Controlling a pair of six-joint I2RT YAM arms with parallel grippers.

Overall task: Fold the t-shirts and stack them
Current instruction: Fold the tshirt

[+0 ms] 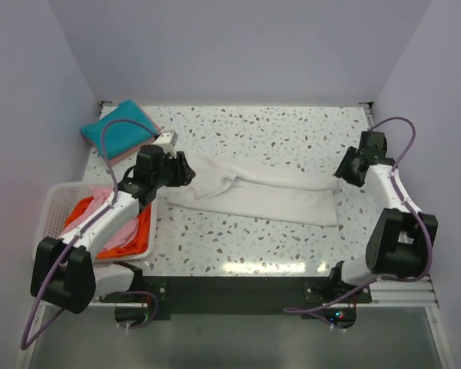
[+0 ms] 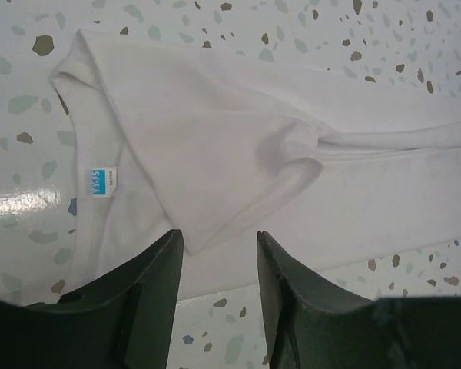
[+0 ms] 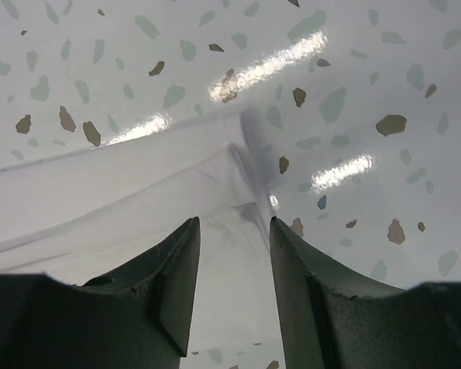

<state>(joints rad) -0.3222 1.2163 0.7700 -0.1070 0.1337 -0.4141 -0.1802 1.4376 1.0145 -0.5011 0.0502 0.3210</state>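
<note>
While your top camera takes in the whole desk (image 1: 276,134), only the wrist cameras show you the fingers up close. From above, you see the white t-shirt (image 1: 269,196) lying as a long folded band across the middle of the desk. The left hand (image 1: 186,169) is at its collar end and the right hand (image 1: 343,171) at its hem end. That view alone gives you the teal t-shirt (image 1: 121,131) folded at the back left, and the white basket (image 1: 50,204) at the left edge holding the orange t-shirt (image 1: 78,213) and pink t-shirt (image 1: 100,194).

Your left wrist view shows that hand's fingers (image 2: 138,307) moderately parted, gripping nothing, above a folded sleeve. Your right wrist view shows its fingers (image 3: 161,292) likewise parted and empty over the shirt's corner.

A small blue neck label (image 2: 100,183) appears in the left wrist view only, and its lettering is too blurred to read.
</note>
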